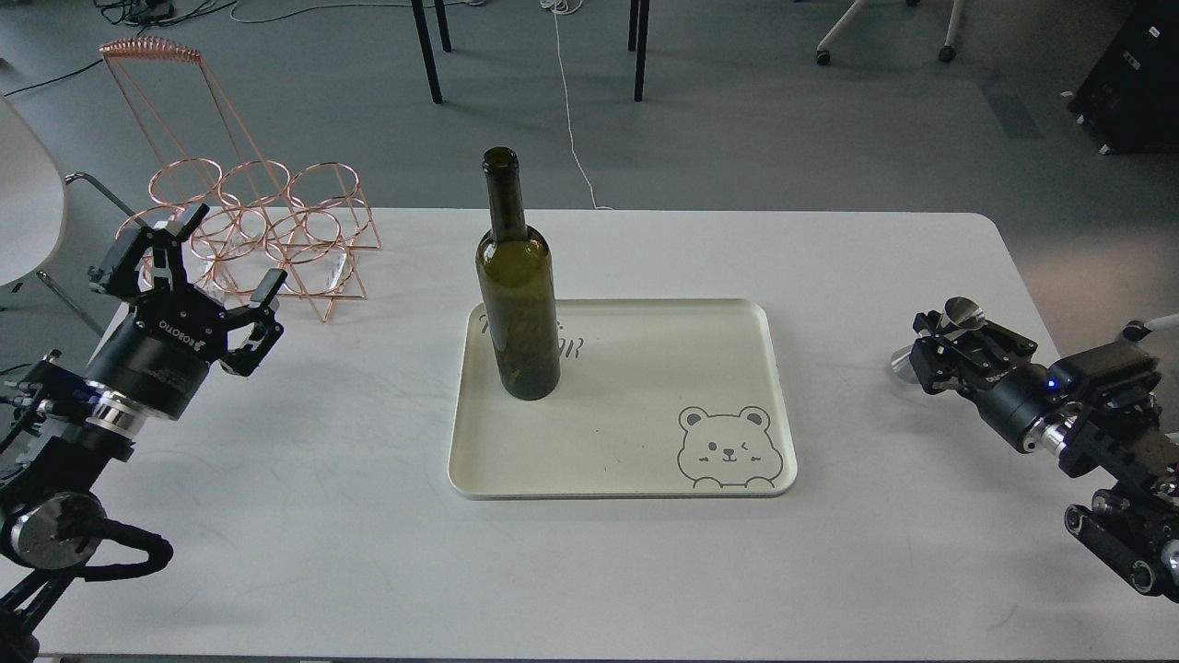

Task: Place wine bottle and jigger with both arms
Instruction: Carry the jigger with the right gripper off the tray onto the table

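Observation:
The wine bottle (pixel 518 304) is dark olive green and stands upright at the back left of the cream tray (pixel 663 460), which has a bear drawing in its front right corner. My left gripper (pixel 207 253) is open and empty, over the table well left of the tray, in front of the copper rack. My right gripper (pixel 930 345) is shut on the small silver jigger (pixel 932 339), which lies tilted between the fingers, low over the table right of the tray.
A copper wire bottle rack (pixel 253 226) stands at the table's back left, just behind my left gripper. The white table (pixel 368 552) ends close to my right arm. Chair legs and cables show on the floor behind.

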{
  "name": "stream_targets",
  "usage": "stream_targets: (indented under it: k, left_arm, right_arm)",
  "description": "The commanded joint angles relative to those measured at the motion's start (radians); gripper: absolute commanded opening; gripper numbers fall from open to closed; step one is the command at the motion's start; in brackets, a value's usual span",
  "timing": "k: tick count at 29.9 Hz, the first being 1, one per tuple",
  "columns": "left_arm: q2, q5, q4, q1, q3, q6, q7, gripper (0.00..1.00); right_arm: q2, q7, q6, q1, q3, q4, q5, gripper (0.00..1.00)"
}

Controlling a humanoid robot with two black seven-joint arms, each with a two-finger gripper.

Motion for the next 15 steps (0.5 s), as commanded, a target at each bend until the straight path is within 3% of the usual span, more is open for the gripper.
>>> stream_targets:
  k: [1, 11, 15]
  left_arm:
    - [0.001, 0.0, 0.0, -0.001, 0.001, 0.0, 0.0, 0.98]
    - [0.0, 0.034, 0.0, -0.001, 0.0, 0.0, 0.0, 0.98]
    - [-0.002, 0.034, 0.0, -0.001, -0.002, 0.0, 0.0, 0.98]
  right_arm:
    - [0.0, 0.0, 0.0, -0.002, -0.002, 0.0, 0.004, 0.2]
    - [-0.001, 0.0, 0.0, 0.0, -0.056, 0.0, 0.047, 0.31]
    - [-0.003, 0.0, 0.0, 0.001, -0.056, 0.0, 0.047, 0.4]
